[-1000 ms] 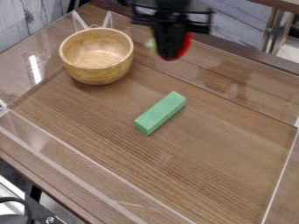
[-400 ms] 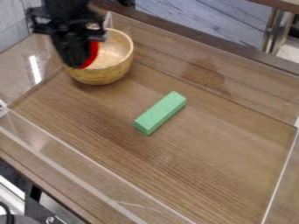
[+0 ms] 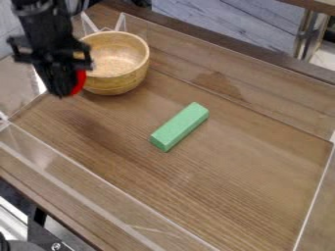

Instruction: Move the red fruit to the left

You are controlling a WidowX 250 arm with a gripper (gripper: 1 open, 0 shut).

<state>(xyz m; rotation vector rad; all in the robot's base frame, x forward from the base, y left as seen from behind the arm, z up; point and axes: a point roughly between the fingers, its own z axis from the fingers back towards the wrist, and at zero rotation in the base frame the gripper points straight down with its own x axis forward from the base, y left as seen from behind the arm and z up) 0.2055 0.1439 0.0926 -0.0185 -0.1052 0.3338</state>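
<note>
A wooden tabletop with a dark grain, edged by low clear plastic walls, is seen from above and to one side. At the far left of the view a black robot gripper points straight down, hanging low over the table surface. Its jaws are clenched around the small rounded bright red toy fruit, of which only a sliver of red shows at the right edge of the fingers; the rest is hidden by the black claw, and no green top can be made out. Just behind and to the right of the gripper sits a round light wooden bowl, whose near-left rim the gripper overlaps in this view, though whether they touch cannot be told. Well apart, near the middle of the table, a green rectangular block lies flat on a diagonal. The fruit appears already carried to the left side, so what seems to remain is setting it down and letting go. Several things could go wrong from here. If the claw opens while the fruit is above the table, the rounded toy could bounce or roll, perhaps back toward the middle or against the left plastic wall. If the arm descends too far, the fingers could press the fruit hard into the wood. A drift to the right could knock the bowl's rim and shift it.
</note>
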